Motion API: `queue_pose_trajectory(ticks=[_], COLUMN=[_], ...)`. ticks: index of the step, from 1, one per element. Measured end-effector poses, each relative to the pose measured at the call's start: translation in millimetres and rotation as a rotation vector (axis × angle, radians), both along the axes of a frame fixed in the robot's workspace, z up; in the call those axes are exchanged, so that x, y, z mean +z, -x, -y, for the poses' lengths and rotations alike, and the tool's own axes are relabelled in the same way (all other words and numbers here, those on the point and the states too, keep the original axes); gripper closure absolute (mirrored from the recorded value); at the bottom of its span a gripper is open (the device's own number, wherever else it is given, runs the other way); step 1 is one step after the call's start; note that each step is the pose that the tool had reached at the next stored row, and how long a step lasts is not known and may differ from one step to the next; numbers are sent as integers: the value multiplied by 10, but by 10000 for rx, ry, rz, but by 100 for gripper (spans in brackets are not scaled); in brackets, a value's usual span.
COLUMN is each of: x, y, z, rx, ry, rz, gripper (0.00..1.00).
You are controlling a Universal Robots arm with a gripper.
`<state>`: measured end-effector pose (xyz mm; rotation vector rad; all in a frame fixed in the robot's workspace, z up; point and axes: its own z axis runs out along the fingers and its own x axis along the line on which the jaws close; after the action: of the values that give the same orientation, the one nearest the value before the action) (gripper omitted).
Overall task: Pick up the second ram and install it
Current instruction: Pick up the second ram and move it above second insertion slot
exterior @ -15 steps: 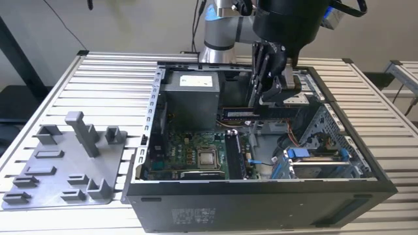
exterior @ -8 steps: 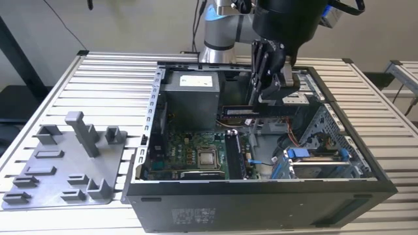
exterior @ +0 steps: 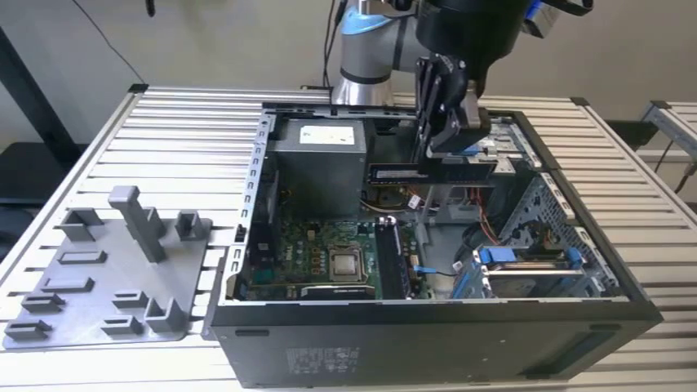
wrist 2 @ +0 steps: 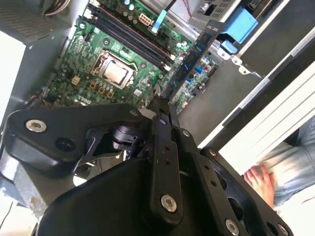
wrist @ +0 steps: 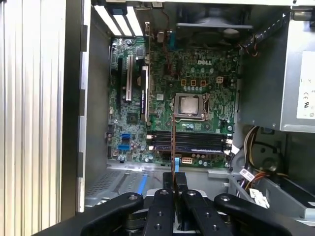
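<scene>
While the gripper (exterior: 452, 162) pinches the ram (exterior: 397, 174) tight, it hangs level above the open case (exterior: 436, 343)
The case sits on a slatted metal table (exterior: 163, 139) before a grey wall (exterior: 218, 41); a grey tray (exterior: 109, 282) lies at the exterior view's left

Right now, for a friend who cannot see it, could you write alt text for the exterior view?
A black robot gripper holds a thin, dark green-black memory stick level above an open black computer case, with its green motherboard exposed. A grey plastic holder tray lies on the ribbed metal table at the exterior view's left.
</scene>
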<state>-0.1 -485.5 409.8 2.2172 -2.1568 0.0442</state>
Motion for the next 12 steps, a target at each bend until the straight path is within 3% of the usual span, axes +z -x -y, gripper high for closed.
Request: queue_pose_trajectory(ticks=[7, 12], x=[0, 0], y=[0, 0], z=[-151, -233], rx=[-6, -11], ry=[-32, -151], rz=[0, 2], gripper=[87, 87])
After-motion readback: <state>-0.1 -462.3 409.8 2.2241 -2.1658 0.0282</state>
